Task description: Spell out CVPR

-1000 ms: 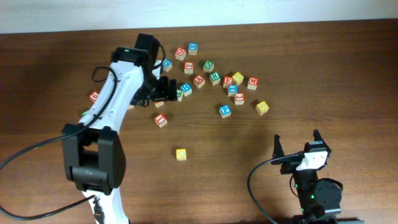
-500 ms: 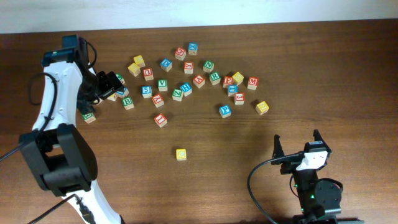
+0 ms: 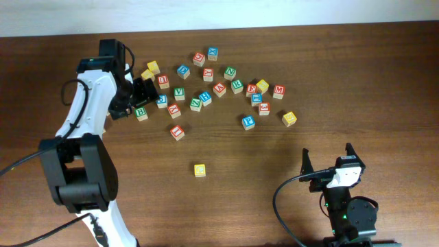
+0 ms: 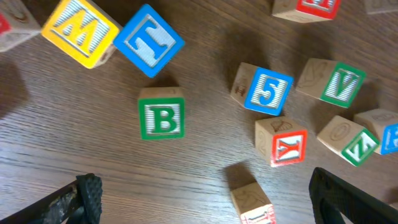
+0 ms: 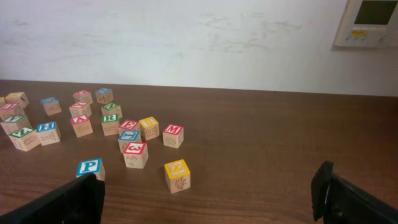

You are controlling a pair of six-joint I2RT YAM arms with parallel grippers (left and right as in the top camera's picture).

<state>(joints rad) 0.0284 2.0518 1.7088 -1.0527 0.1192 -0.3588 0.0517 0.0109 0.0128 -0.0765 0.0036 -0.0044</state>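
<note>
Overhead, the left claw is hanging over the left end of the cube scatter, its fingers spread wide with nothing between them, near the green V cube. From the left wrist, that V is lying at the far right, a narrow strip of wood separating it from a blue 5 cube. A green B cube is sitting with bare wood on every side. The green R cube is sitting in the crowded middle of the scatter, with neighbours close on both sides. The blue P cube is lying at the scatter's near edge, with open room on its near side. A lone yellow cube, its letter too small to read, is resting well apart from the rest on the wide bare stretch of the desk. The right claw is sitting at the near right, fingers wide apart and holding nothing, well away from every cube. The scatter is stopping short of the desk's far edge, where a white wall is showing.
</note>
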